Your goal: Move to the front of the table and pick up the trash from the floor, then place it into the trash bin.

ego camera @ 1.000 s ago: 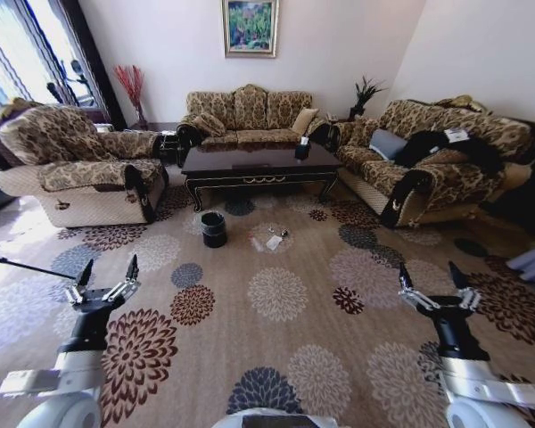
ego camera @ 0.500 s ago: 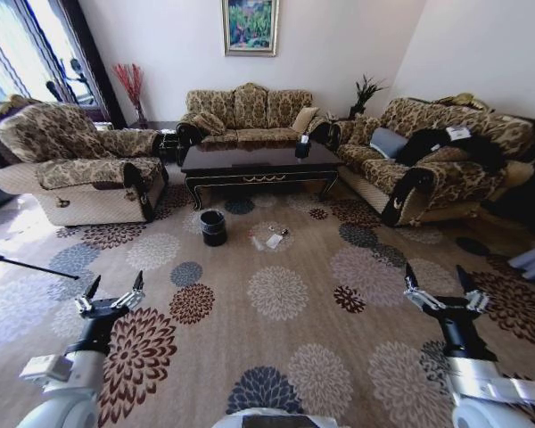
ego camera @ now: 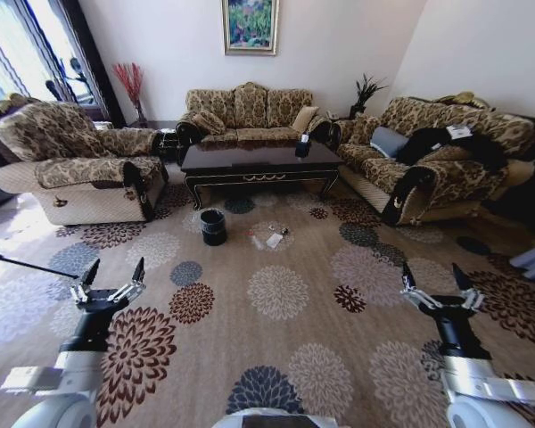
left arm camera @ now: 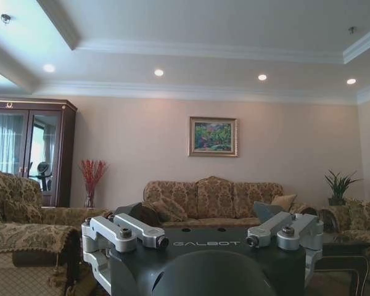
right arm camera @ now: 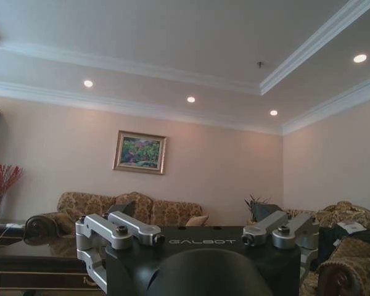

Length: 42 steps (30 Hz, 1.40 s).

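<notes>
With both claws, left claw (ego camera: 112, 283) and right claw (ego camera: 436, 287), spread apart and empty, driving forward may knock the trash bin (ego camera: 213, 226) just beside the trash (ego camera: 269, 239).

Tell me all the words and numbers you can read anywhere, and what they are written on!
"GALBOT" on the dark body of the left pincer, seen from the left wrist.
"GALBOT" on the dark body of the right pincer, seen from the right wrist.
White tag on the dark cloth on the right sofa: too small to read.
Painting on the wall: no words visible.
</notes>
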### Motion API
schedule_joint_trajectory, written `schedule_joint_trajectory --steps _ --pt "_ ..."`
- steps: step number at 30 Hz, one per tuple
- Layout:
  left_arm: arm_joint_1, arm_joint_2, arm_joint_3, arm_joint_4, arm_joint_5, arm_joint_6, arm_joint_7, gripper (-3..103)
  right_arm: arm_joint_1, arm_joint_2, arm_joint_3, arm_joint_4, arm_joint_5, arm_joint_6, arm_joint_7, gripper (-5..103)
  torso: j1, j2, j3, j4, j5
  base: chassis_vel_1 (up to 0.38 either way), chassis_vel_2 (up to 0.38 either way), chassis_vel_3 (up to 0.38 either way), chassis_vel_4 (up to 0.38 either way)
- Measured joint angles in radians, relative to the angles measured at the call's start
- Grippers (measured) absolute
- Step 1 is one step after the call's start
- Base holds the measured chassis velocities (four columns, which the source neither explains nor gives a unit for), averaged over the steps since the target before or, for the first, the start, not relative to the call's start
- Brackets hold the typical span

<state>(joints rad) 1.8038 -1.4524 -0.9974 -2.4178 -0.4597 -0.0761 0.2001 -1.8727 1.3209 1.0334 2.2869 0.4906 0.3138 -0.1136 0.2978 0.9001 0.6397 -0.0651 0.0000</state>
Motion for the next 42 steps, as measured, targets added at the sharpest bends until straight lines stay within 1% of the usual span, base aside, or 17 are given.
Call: schedule_joint_trajectory --steps 3,4,5,6,7,9,10,12,14,20,27,30,37,41,42 --pt "0.000 -0.001 0.000 0.003 0.006 -0.001 0.001 100 -0.016 -0.004 0.004 0.021 0.004 -0.059 -0.008 100 -0.002 -0.005 -0.003 -0.0001 -0.0001 0.000 0.000 0.000 0.000" --pt "0.000 -0.001 0.000 0.004 0.009 -0.001 0.002 100 -0.018 -0.005 0.008 0.026 0.004 -0.071 -0.026 100 -0.003 -0.007 -0.004 0.0000 -0.0001 0.000 0.000 0.000 0.000" --pt "0.000 -0.001 0.000 0.004 0.009 -0.001 0.002 100 -0.018 -0.005 0.008 0.026 0.004 -0.071 -0.026 100 -0.003 -0.007 -0.004 0.0000 -0.0001 0.000 0.000 0.000 0.000" --pt "0.000 -0.001 0.000 0.005 0.010 -0.001 0.003 100 -0.019 -0.006 0.010 0.030 0.004 -0.078 -0.039 100 -0.003 -0.008 -0.004 0.0000 -0.0001 0.000 0.000 0.000 0.000" --pt "0.001 -0.001 0.000 0.006 0.012 -0.001 0.005 100 -0.023 -0.009 0.012 0.038 0.006 -0.092 -0.073 100 -0.004 -0.010 -0.006 -0.0001 0.0000 0.000 0.000 0.000 0.000" --pt "0.002 -0.001 -0.002 0.007 0.014 -0.001 0.008 100 -0.025 -0.012 0.011 0.048 0.018 -0.098 -0.121 100 -0.006 -0.013 -0.007 -0.0001 -0.0001 0.000 0.000 0.000 0.000" --pt "0.002 -0.001 -0.002 0.007 0.014 -0.001 0.008 100 -0.025 -0.012 0.011 0.048 0.018 -0.098 -0.121 100 -0.006 -0.013 -0.007 -0.0001 -0.0001 0.000 0.000 0.000 0.000" --pt "0.005 -0.001 -0.002 0.007 0.017 -0.001 0.011 100 -0.022 -0.012 0.009 0.051 0.016 -0.096 -0.157 100 -0.007 -0.017 -0.009 0.0000 -0.0001 0.000 0.000 0.000 0.000" --pt "0.006 -0.003 -0.002 0.007 0.022 -0.003 0.012 100 -0.019 -0.009 0.009 0.051 0.007 -0.087 -0.168 100 -0.008 -0.019 -0.011 0.0000 0.0000 0.000 0.000 0.000 0.000" --pt "0.003 -0.006 0.005 0.008 0.029 -0.007 0.010 100 -0.018 -0.006 0.007 0.043 0.000 -0.067 -0.150 100 -0.011 -0.025 -0.014 0.0000 -0.0001 0.000 0.000 0.000 0.000" --pt "-0.006 -0.011 0.027 0.010 0.034 -0.019 -0.029 100 -0.015 -0.006 0.003 0.042 0.002 -0.063 -0.102 100 -0.015 -0.036 -0.021 0.0000 0.0000 0.000 0.000 0.000 0.000" --pt "-0.011 -0.014 0.038 0.012 0.037 -0.026 -0.048 100 -0.010 -0.006 -0.003 0.037 0.002 -0.060 -0.089 100 -0.022 -0.050 -0.028 -0.0001 0.0000 0.000 0.000 0.000 0.000" --pt "-0.017 -0.016 0.039 0.021 0.048 -0.039 -0.055 100 -0.003 -0.006 -0.008 0.031 0.005 -0.058 -0.084 100 -0.034 -0.077 -0.043 0.0000 -0.0001 0.000 0.000 0.000 0.000" --pt "-0.021 -0.016 0.040 0.025 0.049 -0.041 -0.056 100 0.003 -0.005 -0.011 0.024 0.006 -0.057 -0.063 100 -0.044 -0.101 -0.057 0.0000 0.0000 0.000 0.000 0.000 0.000" --pt "-0.021 -0.016 0.040 0.025 0.049 -0.041 -0.056 100 0.003 -0.005 -0.011 0.024 0.006 -0.057 -0.063 100 -0.044 -0.101 -0.057 0.0000 0.0000 0.000 0.000 0.000 0.000"
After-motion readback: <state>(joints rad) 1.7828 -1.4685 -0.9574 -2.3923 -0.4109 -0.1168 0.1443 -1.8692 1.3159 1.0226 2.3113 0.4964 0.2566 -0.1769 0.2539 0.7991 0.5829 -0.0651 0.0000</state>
